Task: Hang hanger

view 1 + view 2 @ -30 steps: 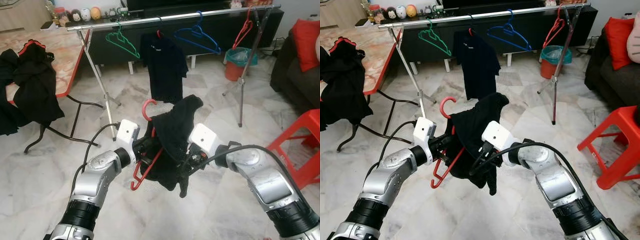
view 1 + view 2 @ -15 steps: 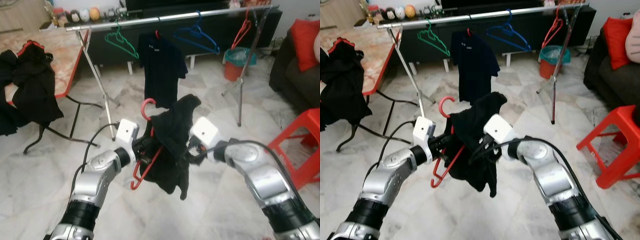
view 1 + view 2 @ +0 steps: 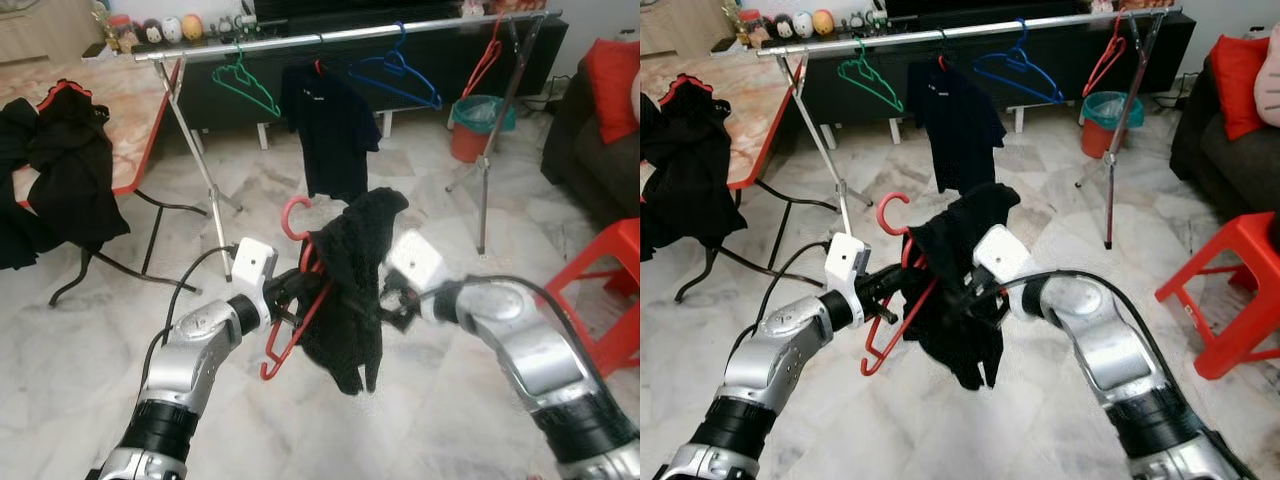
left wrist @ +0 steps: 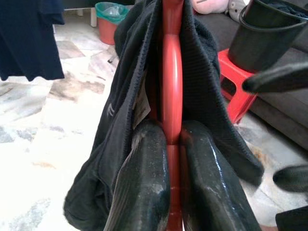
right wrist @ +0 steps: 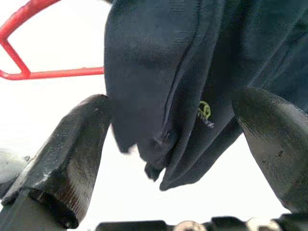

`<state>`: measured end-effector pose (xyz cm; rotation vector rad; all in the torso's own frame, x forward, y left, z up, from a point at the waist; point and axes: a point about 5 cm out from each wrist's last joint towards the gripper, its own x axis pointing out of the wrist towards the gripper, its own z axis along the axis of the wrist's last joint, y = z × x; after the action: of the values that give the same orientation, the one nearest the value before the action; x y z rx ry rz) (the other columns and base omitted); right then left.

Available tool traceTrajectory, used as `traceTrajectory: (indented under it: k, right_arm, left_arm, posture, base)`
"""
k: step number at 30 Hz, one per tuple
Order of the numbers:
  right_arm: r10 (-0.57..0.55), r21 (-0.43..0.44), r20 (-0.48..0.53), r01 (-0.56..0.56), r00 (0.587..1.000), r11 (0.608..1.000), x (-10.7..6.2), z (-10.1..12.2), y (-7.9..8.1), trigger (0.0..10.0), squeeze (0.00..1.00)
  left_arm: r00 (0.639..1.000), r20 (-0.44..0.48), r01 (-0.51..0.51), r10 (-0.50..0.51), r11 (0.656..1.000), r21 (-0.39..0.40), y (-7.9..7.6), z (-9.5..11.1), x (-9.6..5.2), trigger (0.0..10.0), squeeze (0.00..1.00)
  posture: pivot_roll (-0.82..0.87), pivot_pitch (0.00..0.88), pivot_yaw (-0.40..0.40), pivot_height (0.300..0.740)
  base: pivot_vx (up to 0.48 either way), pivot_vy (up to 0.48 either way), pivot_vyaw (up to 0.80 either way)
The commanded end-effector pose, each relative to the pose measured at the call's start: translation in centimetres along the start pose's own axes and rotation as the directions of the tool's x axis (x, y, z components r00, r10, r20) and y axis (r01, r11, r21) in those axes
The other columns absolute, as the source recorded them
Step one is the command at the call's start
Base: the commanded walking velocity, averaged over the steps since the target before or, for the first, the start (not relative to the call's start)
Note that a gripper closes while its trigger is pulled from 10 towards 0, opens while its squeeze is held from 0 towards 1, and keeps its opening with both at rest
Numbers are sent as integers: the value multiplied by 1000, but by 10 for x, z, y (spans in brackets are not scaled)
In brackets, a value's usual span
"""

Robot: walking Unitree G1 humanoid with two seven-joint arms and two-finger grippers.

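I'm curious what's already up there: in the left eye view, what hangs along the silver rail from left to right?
Green hanger → dark shirt → blue hanger → red hanger.

This is a home living room: a marble-tiled floor [image 3: 90, 330], a dark sofa [image 3: 590, 150] with a red cushion [image 3: 612, 75] at the right edge, and a low black cabinet [image 3: 420, 55] along the back wall, perhaps a TV stand. A metal clothes rail [image 3: 340, 35] carrying hangers spans the upper frame.
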<state>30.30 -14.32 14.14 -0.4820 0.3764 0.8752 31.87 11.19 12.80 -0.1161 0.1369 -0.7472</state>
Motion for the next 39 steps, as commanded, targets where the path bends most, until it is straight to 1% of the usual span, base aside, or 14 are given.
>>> traceTrajectory:
  k: [1,2,3,4,8,15,18,21,24,25,27,30,34,39]
  right_arm:
    - [28,-52,10,-28,1000,998,-2,7,2,10000,1000]
    - [36,-58,5,-36,999,998,-2,7,3,10000,1000]
    - [70,-74,-8,-71,997,995,-3,5,6,10000,424]
    - [101,-92,-22,-102,995,990,-4,4,9,10000,0]
    - [185,-130,-36,-189,982,973,-10,3,17,10000,0]
    - [155,-165,-138,-177,978,970,-19,-10,10,10000,0]
    - [34,-162,-68,-45,997,986,-22,-2,-6,10000,0]
    - [-170,-66,83,175,982,982,-26,18,-35,10000,0]
    - [-319,-56,178,333,931,941,-36,30,-59,10000,0]
    - [-409,-40,231,429,883,902,-44,37,-73,10000,0]
    - [-437,-26,278,461,855,887,-49,42,-78,10000,0]
    - [-400,-27,321,430,859,903,-54,42,-80,10000,0]
    - [-154,-167,231,195,961,967,-56,19,-63,10000,0]
    - [-62,-184,180,95,982,978,-63,2,-65,10000,0]
  left_arm:
    - [999,34,14,-14,1000,20,0,8,-1,10000,0]
    - [999,34,14,-14,1000,20,-1,7,-1,10000,0]
    - [999,36,14,-14,1000,18,-1,7,-1,10000,0]
    - [999,37,14,-15,1000,16,-1,7,-1,10000,0]
    - [999,35,15,-15,1000,13,-1,6,-2,10000,0]
    - [999,32,18,-18,1000,10,-1,5,-2,10000,0]
    - [999,33,24,-24,1000,8,-1,5,-2,10000,0]
    - [999,31,41,-41,999,7,-3,5,-2,10000,0]
    - [998,21,53,-53,999,15,-3,4,-3,10000,0]
    - [998,6,54,-55,998,29,-3,1,-3,10000,0]
    - [998,-1,64,-64,997,30,-4,0,-3,10000,0]
    - [995,-19,95,-94,995,39,-6,-1,-4,10000,0]
    - [985,-64,166,-162,984,63,-8,-4,-11,10000,0]
    - [967,-116,240,-229,966,93,-7,-6,-18,10000,0]
  posture:
    - [-91,64,63,740]
    - [-91,64,63,740]
    - [-90,65,63,740]
    - [-91,63,63,740]
    - [-91,63,63,740]
    - [-92,64,63,740]
    - [-94,62,64,740]
    - [-94,57,66,740]
    - [-94,57,66,740]
    - [-94,57,66,740]
    - [-95,55,64,740]
    - [-94,55,63,740]
    - [-95,57,60,740]
    - [-93,51,49,740]
  base:
    - [0,0,0]
    - [0,0,0]
    - [0,0,0]
    - [0,0,0]
    - [0,0,0]
    - [0,0,0]
    - [0,0,0]
    - [0,0,0]
    - [0,0,0]
    - [0,0,0]
    - [0,0,0]
    - [0,0,0]
    - [0,0,0]
    - [0,0,0]
